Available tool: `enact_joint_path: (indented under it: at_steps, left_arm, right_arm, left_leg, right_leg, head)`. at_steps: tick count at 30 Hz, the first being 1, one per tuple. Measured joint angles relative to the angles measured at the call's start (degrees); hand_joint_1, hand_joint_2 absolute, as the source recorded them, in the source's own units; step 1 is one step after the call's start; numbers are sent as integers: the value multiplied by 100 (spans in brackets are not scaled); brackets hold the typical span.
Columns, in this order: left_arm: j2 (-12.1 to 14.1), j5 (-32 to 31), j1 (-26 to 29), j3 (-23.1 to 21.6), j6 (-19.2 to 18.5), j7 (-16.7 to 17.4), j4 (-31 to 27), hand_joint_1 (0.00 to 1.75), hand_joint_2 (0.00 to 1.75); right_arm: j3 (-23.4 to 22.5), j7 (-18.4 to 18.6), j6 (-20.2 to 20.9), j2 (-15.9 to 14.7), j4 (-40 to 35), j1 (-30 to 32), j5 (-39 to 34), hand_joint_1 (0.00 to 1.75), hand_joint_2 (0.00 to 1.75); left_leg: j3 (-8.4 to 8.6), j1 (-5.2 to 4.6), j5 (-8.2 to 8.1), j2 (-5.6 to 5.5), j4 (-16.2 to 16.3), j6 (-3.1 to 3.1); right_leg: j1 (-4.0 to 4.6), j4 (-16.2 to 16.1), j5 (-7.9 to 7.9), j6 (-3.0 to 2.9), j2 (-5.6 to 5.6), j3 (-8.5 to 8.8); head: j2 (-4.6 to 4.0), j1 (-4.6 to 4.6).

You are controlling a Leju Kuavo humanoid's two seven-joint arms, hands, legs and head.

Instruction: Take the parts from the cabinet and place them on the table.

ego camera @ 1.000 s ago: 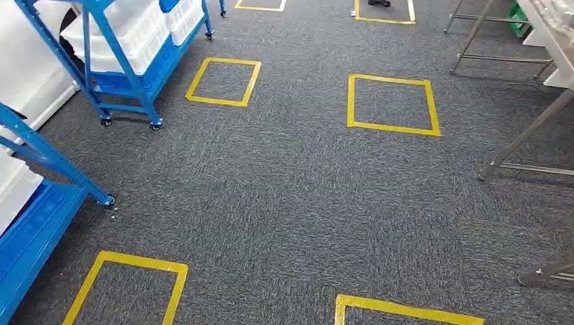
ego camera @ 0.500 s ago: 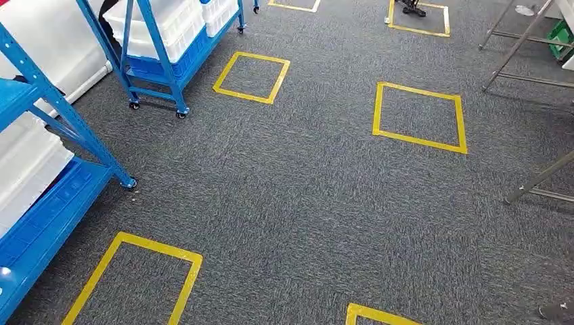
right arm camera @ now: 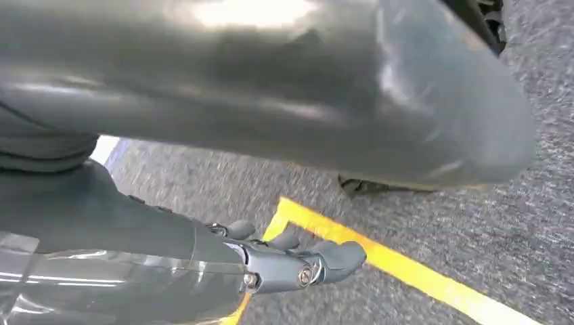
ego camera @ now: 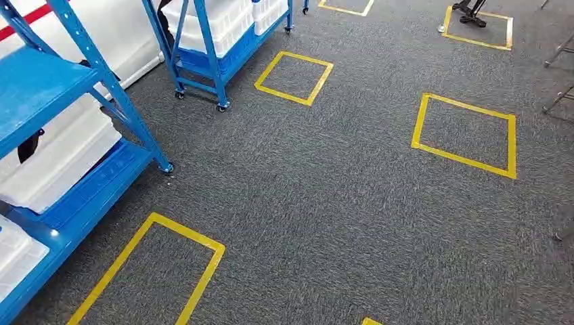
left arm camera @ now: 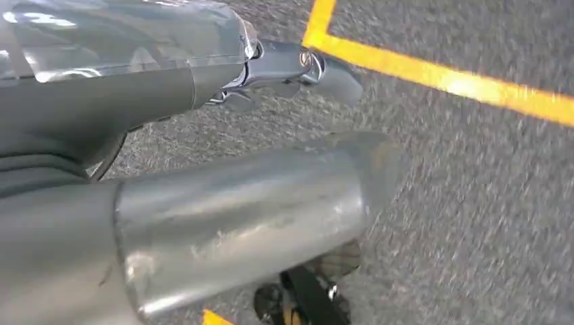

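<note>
The blue cabinet (ego camera: 93, 195) stands at the left of the head view, with white bins (ego camera: 62, 154) on its lower shelves and a bare blue shelf (ego camera: 34, 87) above them. No parts can be made out in the bins. My left hand (left arm camera: 203, 135) hangs over the grey carpet, fingers (left arm camera: 298, 66) straight and apart from the thumb (left arm camera: 250, 217), holding nothing. My right hand (right arm camera: 223, 203) also hangs over the carpet, its fingers (right arm camera: 304, 263) slightly bent and away from the thumb (right arm camera: 304, 88), with nothing in it.
A second blue wheeled rack (ego camera: 218, 42) with white bins stands further back. Yellow tape squares (ego camera: 294, 78) (ego camera: 466, 135) (ego camera: 147, 271) mark the grey carpet. Metal table legs (ego camera: 560, 49) show at the far right edge. A dark stand foot (ego camera: 470, 7) sits in a far square.
The whole picture has shifted right as the camera turned left: the near blue cabinet now takes more of the left side, and the table legs have slid almost out at the right.
</note>
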Motion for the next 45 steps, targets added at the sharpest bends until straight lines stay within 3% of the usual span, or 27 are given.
enact_joint_path:
  at_steps: [2, 3, 4, 6, 7, 8, 12, 14, 15, 17, 19, 21, 22, 23, 27, 28, 29, 30, 32, 33, 34, 36, 37, 38, 42, 43, 45]
  left_arm:
    - [9, 0, -9, -9, 7, -2, 0, 0, 0]
    - [13, -2, 3, -15, 7, -2, 0, 0, 0]
    - [15, -4, 22, -20, 7, -2, 0, 0, 0]
    - [20, -7, 22, -28, 9, -2, 0, 0, 0]
    - [20, -7, 13, -33, 9, -7, 0, 0, 0]
    - [20, -7, -8, -39, 9, -7, 0, 0, 0]
    - [20, -7, 33, -46, 9, -11, 0, 0, 0]
    - [17, -7, 33, -57, 9, -4, 0, 0, 0]
    - [17, -9, 15, -66, 4, -2, 0, 0, 0]
    - [17, -9, 6, -79, 0, -2, 0, 0, 0]
    - [17, -9, 21, -83, 0, 0, 0, 0, 0]
    - [17, -9, 21, -85, 0, 0, 0, 0, 0]
    - [7, -9, 16, -90, 0, 0, 2, 0, 0]
    - [-9, -9, 7, -92, -2, 0, 4, 0, 0]
    - [-9, 0, 51, -94, 0, 13, 4, 0, 0]
    - [-2, 0, 51, -96, 7, 15, 7, 0, 0]
    - [-15, 0, 59, -96, 20, 9, 9, 0, 0]
    - [-13, 11, 43, -94, 35, 4, 7, 0, 0]
    - [-4, 15, 20, -96, 52, 0, 7, 0, 0]
    - [-4, 13, 20, -96, 61, 0, 7, 0, 0]
    - [-4, 2, 38, -96, 66, 2, 7, 0, 0]
    - [-4, -9, 56, -98, 70, 11, 7, 0, 0]
    - [-2, -20, 51, -101, 70, 17, 7, 0, 0]
    - [-2, -26, 33, -107, 70, 17, 7, 0, 0]
    - [-4, -33, 60, -120, 76, 13, 7, 0, 0]
    - [-4, -33, 65, -120, 76, 11, 7, 0, 0]
    - [-7, -33, 57, -127, 76, -2, 7, 0, 0]
  right_arm:
    - [0, 17, 0, 0, 0, 16, 0, 0, 0]
    - [0, 17, 0, 0, 0, 13, 0, 0, 0]
    - [2, 17, 0, 2, 0, 10, 0, 0, 0]
    - [9, 17, 2, 20, 4, 5, 0, 0, 0]
    - [9, 17, 2, 20, 4, 6, 0, 0, 0]
    - [9, 17, 2, 20, 4, 7, 0, 0, 0]
    - [11, 17, 2, 20, 4, -51, 0, 0, 0]
    - [15, 24, 4, 20, 6, -39, 7, 0, 0]
    - [15, 35, 11, 22, 7, -33, 11, 0, 0]
    - [15, 39, 13, 22, 9, -20, 15, 0, 0]
    - [15, 41, 13, 20, 9, -17, 15, 0, 0]
    - [15, 44, 4, 20, 9, -13, 15, 0, 0]
    - [15, 44, 2, 15, 9, -2, 15, 0, 0]
    - [15, 46, 0, 2, 7, 5, 15, 0, 0]
    - [20, 48, -4, 0, 9, -33, 22, 0, 0]
    - [22, 46, -4, 22, 15, -34, 22, 0, 0]
    - [22, 48, -7, 22, 15, -27, 22, 0, 0]
    - [24, 46, -9, 22, 15, -13, 22, 0, 0]
    - [24, 50, -13, 22, 15, 12, 22, 0, 0]
    - [24, 50, -15, 20, 15, 15, 22, 0, 0]
    - [24, 52, -18, 20, 15, 12, 22, 0, 0]
    - [24, 52, -17, 20, 15, 3, 22, 0, 0]
    - [24, 59, -17, 22, 15, -1, 22, 0, 0]
    - [24, 79, -17, 22, 17, 1, 24, 0, 0]
    - [26, 103, -28, 22, 20, -42, 26, 0, 0]
    - [26, 107, -28, 22, 20, -53, 26, 0, 0]
    - [28, 111, -28, 17, 20, -43, 28, 0, 0]
  left_leg:
    - [-387, 26, -328, 51, 838, -43]
    - [-426, 39, -297, 67, 941, -65]
    - [-305, 51, -124, 92, 728, -86]
    - [248, 66, 366, 226, -276, -108]
    - [485, 64, 463, 481, -718, -107]
    - [518, -7, 400, 500, -773, -59]
    - [492, 1, 455, 257, -808, 125]
    - [487, 33, 496, 174, -837, 192]
    - [465, 32, 506, 124, -837, 209]
    - [437, 17, 515, -8, -832, 224]
    - [447, 9, 516, -142, -828, 222]
    - [466, 8, 516, -292, -822, 220]
    - [469, 14, 519, -367, -823, 216]
    - [449, -7, 522, -412, -810, 184]
    - [368, 28, 579, -650, -859, 20]
    - [376, 26, 530, -591, -796, 12]
    - [296, -12, 366, -256, -617, -9]
    - [122, -6, 123, -73, -256, -27]
    - [-296, 16, -321, 47, 673, -73]
    - [-404, 29, -379, 64, 939, -91]
    - [-359, 38, -294, 82, 899, -105]
    - [43, 43, 103, 131, 193, -115]
    - [425, 37, 368, 303, -475, -97]
    - [561, 5, 329, 570, -775, -42]
    - [503, -34, 396, 320, -765, 86]
    - [569, 32, 453, 265, -841, 153]
    - [540, 38, 493, 190, -864, 220]
  right_leg:
    - [4, 18, -20, 0, -165, -11]
    - [1, 28, -32, 6, -233, -13]
    - [-8, 47, -49, 28, -301, -10]
    - [-34, 115, -110, 78, -429, 5]
    - [-23, 163, -151, 120, -481, 9]
    - [15, 218, -199, 166, -524, -10]
    - [-1, 217, -222, 264, -699, 37]
    - [-51, 548, -513, 322, -224, -95]
    - [-63, 990, -760, 335, -89, -308]
    - [-69, 1906, -1106, 348, -20, -775]
    - [-68, 1937, -909, 325, -4, -835]
    - [-58, 1092, -354, 259, 78, -468]
    - [-44, 523, -76, 206, 289, -222]
    - [-42, 316, -105, 167, 507, -131]
    - [-29, 218, -76, 133, 288, -116]
    - [-103, 129, -29, 102, 190, -87]
    - [-85, 81, -17, 55, 145, -59]
    - [-75, 80, -14, 37, 57, -56]
    - [-48, 101, -34, 22, -120, -70]
    - [-42, 117, -42, 23, -198, -77]
    - [-41, 134, -57, 30, -267, -78]
    - [-44, 172, -93, 53, -378, -70]
    - [-44, 211, -128, 83, -443, -54]
    - [-18, 238, -157, 116, -497, -54]
    - [4, 244, -165, 216, -659, -18]
    - [-7, 268, -213, 271, -593, -19]
    - [-46, 672, -538, 311, -110, -188]
  head:
    - [0, -2]
    - [0, 0]
    - [0, 0]
    - [0, -2]
    - [0, -7]
    - [0, -15]
    - [0, 6]
    - [0, 54]
    - [0, 63]
    - [0, 59]
    - [0, 59]
    - [0, 61]
    - [0, 61]
    - [0, 57]
    - [0, 57]
    - [0, 52]
    - [0, 23]
    - [0, -19]
    - [0, -20]
    - [0, -18]
    - [0, -20]
    - [0, -20]
    - [0, -24]
    - [0, -22]
    - [0, 2]
    - [0, 0]
    - [0, 42]
